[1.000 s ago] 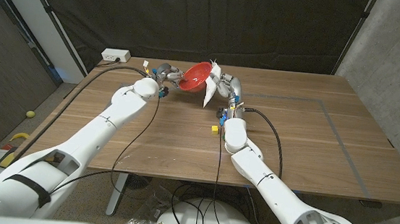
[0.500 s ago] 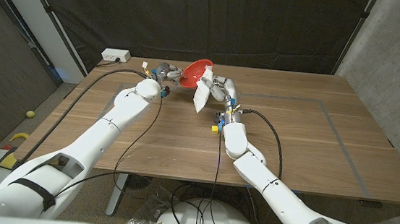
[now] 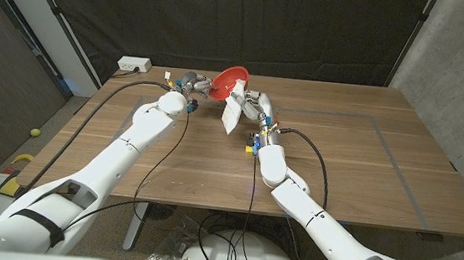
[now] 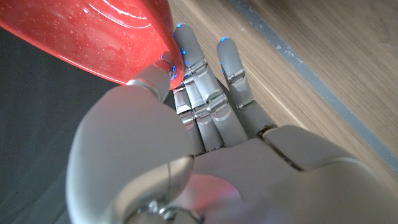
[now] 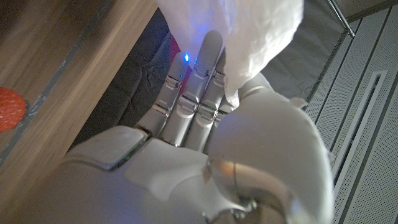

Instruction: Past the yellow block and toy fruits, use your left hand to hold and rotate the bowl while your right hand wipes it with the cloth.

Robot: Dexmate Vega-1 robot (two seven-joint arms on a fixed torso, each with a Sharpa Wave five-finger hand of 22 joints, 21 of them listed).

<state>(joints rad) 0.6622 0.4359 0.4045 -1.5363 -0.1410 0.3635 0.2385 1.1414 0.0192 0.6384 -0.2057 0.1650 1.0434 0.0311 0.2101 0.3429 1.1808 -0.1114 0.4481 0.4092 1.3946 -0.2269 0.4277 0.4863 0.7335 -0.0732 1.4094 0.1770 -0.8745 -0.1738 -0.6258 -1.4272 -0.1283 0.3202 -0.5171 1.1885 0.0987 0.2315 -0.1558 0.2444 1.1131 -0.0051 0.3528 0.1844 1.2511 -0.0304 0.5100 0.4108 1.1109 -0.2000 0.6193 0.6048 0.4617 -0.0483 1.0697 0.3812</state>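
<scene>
Bowl (image 3: pixel 229 83) looks light, stiff and glossy, probably slippery; left hand (image 3: pixel 190 83) pinches its rim, right hand (image 3: pixel 252 103) grips soft cloth (image 3: pixel 234 111).

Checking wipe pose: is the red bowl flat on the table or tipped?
Tipped. The red bowl is held off the table by the left hand, its opening tilted toward the cloth in the right hand.
</scene>
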